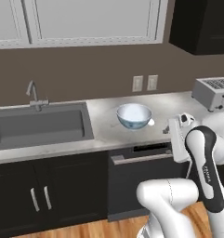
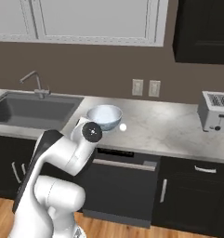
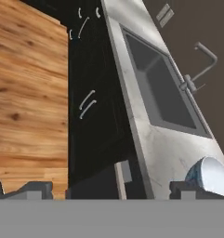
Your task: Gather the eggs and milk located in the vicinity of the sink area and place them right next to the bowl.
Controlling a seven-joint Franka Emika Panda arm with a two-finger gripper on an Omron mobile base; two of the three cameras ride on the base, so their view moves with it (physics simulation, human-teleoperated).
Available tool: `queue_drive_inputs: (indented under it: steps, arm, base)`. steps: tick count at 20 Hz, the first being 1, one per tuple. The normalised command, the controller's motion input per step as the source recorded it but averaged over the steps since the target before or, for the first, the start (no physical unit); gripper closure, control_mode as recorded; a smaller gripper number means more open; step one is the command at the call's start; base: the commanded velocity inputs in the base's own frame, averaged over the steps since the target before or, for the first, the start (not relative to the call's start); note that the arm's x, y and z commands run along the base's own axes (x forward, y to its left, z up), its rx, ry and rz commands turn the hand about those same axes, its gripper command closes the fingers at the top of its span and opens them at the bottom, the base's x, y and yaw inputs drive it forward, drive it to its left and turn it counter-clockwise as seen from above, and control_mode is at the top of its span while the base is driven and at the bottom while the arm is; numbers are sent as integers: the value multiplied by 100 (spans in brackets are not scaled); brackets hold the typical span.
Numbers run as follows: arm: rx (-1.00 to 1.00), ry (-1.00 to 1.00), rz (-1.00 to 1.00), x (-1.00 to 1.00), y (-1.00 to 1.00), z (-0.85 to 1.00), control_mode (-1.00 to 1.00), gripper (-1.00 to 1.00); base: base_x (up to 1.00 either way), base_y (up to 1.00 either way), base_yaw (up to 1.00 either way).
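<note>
The bowl (image 1: 134, 116) (image 2: 104, 116), white to pale blue inside, stands on the counter right of the sink (image 1: 39, 125) (image 2: 34, 110). One small white egg (image 1: 151, 122) (image 2: 123, 127) lies on the counter just right of the bowl. The milk is out of view. My gripper (image 3: 111, 188) is open with nothing between its fingertips (image 3: 34, 188). It hangs in front of the counter's edge near the bowl (image 3: 211, 174) and looks along the cabinet fronts towards the sink (image 3: 164, 88). The basin looks bare.
A silver tap (image 1: 34, 95) (image 2: 35, 83) rises behind the sink. A toaster (image 1: 213, 93) (image 2: 218, 111) stands at the counter's right. Dark cabinets (image 1: 43, 195) and a dishwasher (image 1: 141, 160) sit under the counter. Wooden floor (image 3: 25, 93) lies below.
</note>
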Motion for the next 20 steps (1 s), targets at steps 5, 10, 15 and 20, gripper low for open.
queue_drive_inputs:
  steps: [5, 10, 15, 20]
  arm:
    - [0, 0, 0, 0, 0, 0, 100, -100]
    - [0, 0, 0, 0, 0, 0, 100, -100]
    - [0, 0, 0, 0, 0, 0, 100, -100]
    - [0, 0, 0, 0, 0, 0, 100, -100]
  base:
    - [-2, 76, 0]
    - [-3, 72, 0]
    - [-3, 97, 0]
    - [0, 100, 0]
